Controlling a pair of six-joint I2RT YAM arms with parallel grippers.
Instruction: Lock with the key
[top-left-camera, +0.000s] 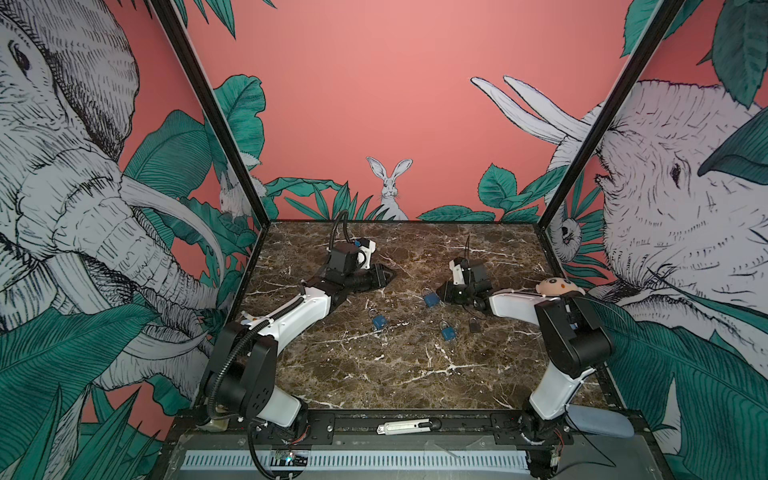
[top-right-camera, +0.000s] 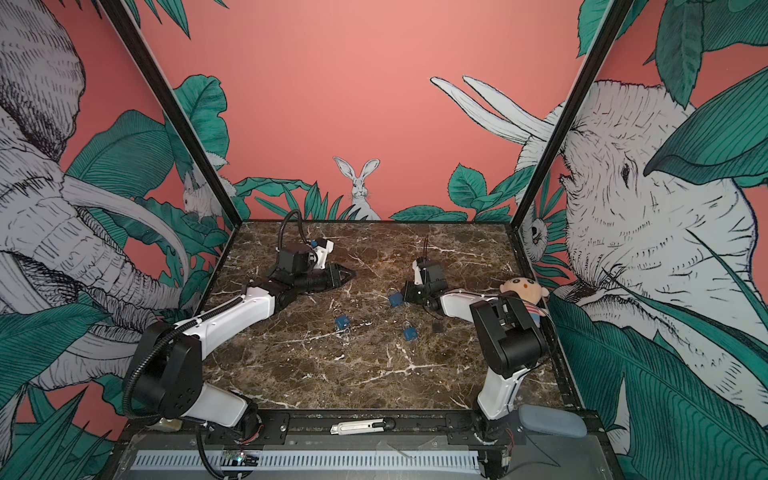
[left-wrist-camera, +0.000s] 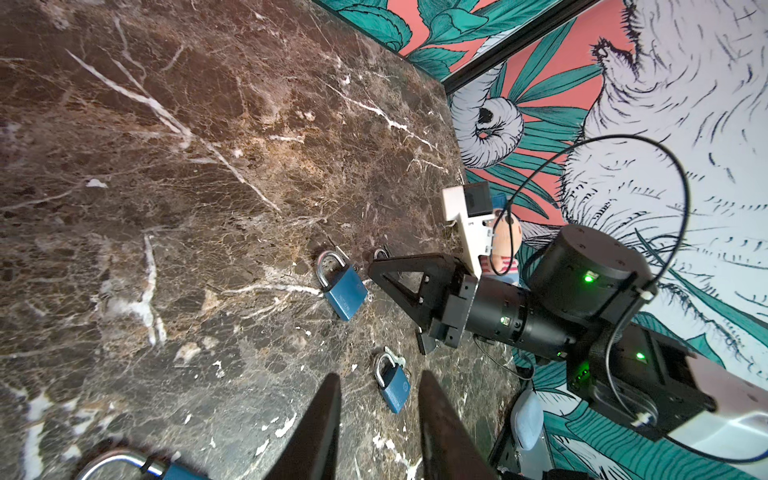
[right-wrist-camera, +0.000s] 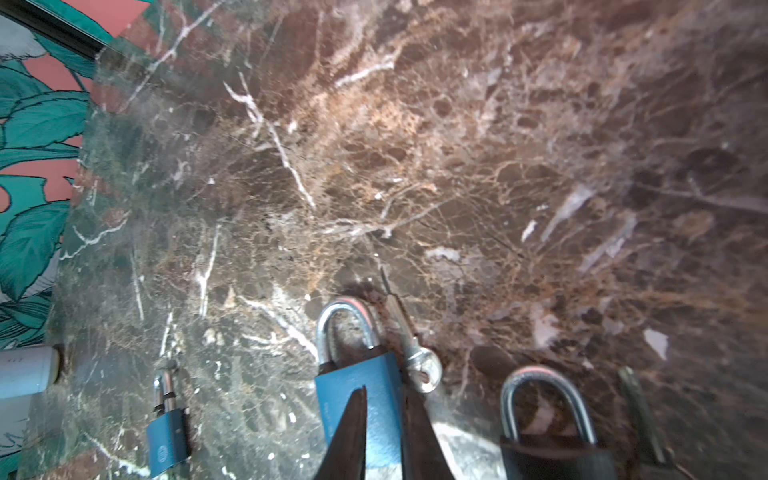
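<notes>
The table is of dark brown marble, and the walls are pink with jungle drawings. The key lies flat on the marble, just beside a blue padlock and the tips of the right gripper. These tips stand a little apart and hold nothing. The left gripper is spread and empty.

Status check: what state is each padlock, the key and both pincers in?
Key: loose on table, not inserted.
Blue padlock beside key: shackle closed.
Black padlock: shackle closed.
Front blue padlock: shackle closed.
Remaining blue padlock: shackle unclear.
Left pincer: open, empty.
Right pincer: slightly open, empty.
</notes>
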